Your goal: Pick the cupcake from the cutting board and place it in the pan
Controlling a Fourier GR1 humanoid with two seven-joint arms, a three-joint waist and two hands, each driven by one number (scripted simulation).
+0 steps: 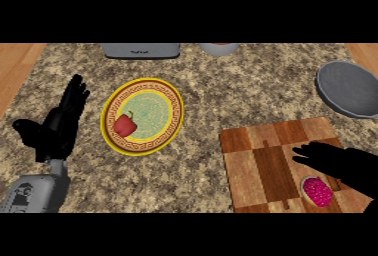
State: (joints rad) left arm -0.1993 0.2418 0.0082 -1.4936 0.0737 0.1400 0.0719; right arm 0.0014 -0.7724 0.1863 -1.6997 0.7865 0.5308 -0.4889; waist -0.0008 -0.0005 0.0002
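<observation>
A cupcake (317, 192) with pink-red topping sits near the front right corner of the wooden cutting board (258, 165). My right hand (341, 162) hovers over the board just behind and to the right of the cupcake, fingers spread toward the left and not closed on it. The grey pan (348, 89) lies at the counter's right edge, beyond the board. My left hand (63, 122) stays open at the left, fingers pointing up, holding nothing.
A yellow-rimmed patterned plate (151, 107) with a red pepper (124, 125) on it lies left of centre. A grey appliance (140, 50) and a grey bowl-like object (218, 48) stand at the counter's back edge.
</observation>
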